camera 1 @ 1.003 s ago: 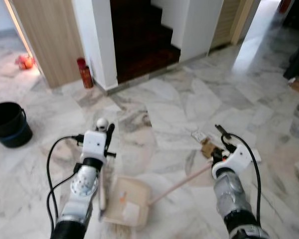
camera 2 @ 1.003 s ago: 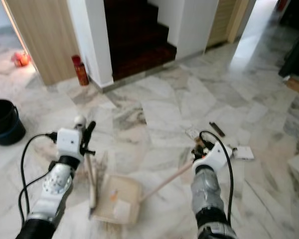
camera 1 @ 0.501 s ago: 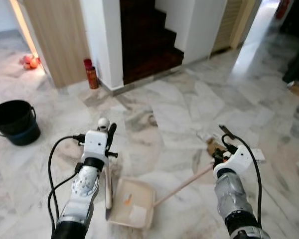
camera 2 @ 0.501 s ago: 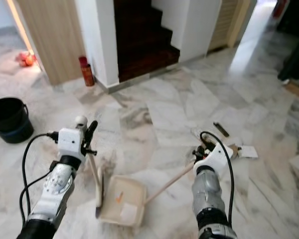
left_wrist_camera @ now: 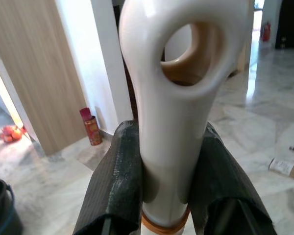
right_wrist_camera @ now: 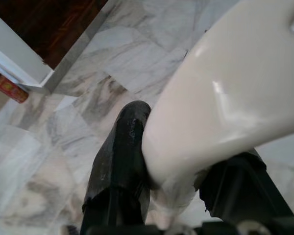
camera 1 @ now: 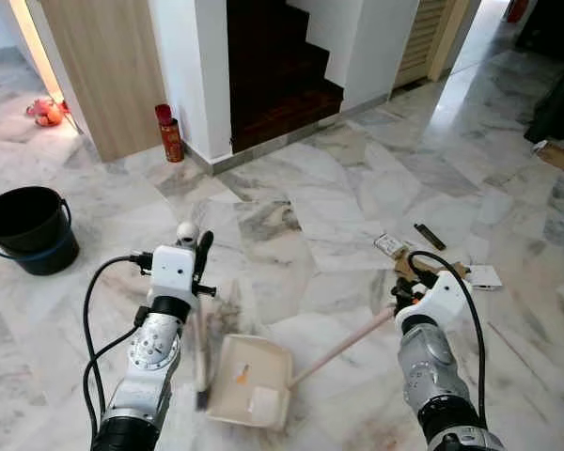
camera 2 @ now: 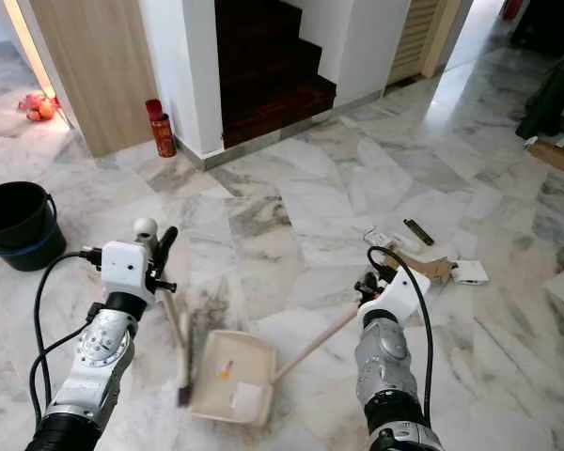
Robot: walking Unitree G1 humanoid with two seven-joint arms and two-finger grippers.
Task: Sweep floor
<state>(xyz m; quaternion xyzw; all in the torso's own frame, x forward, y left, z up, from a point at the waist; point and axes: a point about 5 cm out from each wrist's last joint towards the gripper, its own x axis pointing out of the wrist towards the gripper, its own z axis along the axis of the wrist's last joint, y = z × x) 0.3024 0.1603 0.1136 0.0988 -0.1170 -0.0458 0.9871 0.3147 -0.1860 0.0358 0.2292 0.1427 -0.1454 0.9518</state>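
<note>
My left gripper [camera 1: 195, 261] is shut on the white broom handle [left_wrist_camera: 179, 98], whose top has a round hole. The broom [camera 1: 202, 349] runs down to its dark brush on the floor, just left of the cream dustpan [camera 1: 248, 383]. An orange scrap and a white paper piece lie in the pan. The dustpan's long handle [camera 1: 343, 344] rises to my right gripper [camera 1: 400, 294], which is shut on its end [right_wrist_camera: 220, 98]. Beyond it, litter lies on the marble: a cardboard piece [camera 1: 432, 267], a white packet [camera 1: 387, 245], a black stick [camera 1: 430, 236] and a white box [camera 1: 484, 276].
A black bucket [camera 1: 23, 230] stands at the far left. A red can [camera 1: 169, 133] stands by the white wall corner, with dark stairs [camera 1: 277, 66] behind it. A wooden panel [camera 1: 99, 70] and orange items [camera 1: 45, 111] are at the back left. Dark dust [camera 2: 207, 305] smears the floor near the broom.
The whole view has shifted as the camera moved. Both grippers keep their holds. Broom and dustpan stay side by side.
</note>
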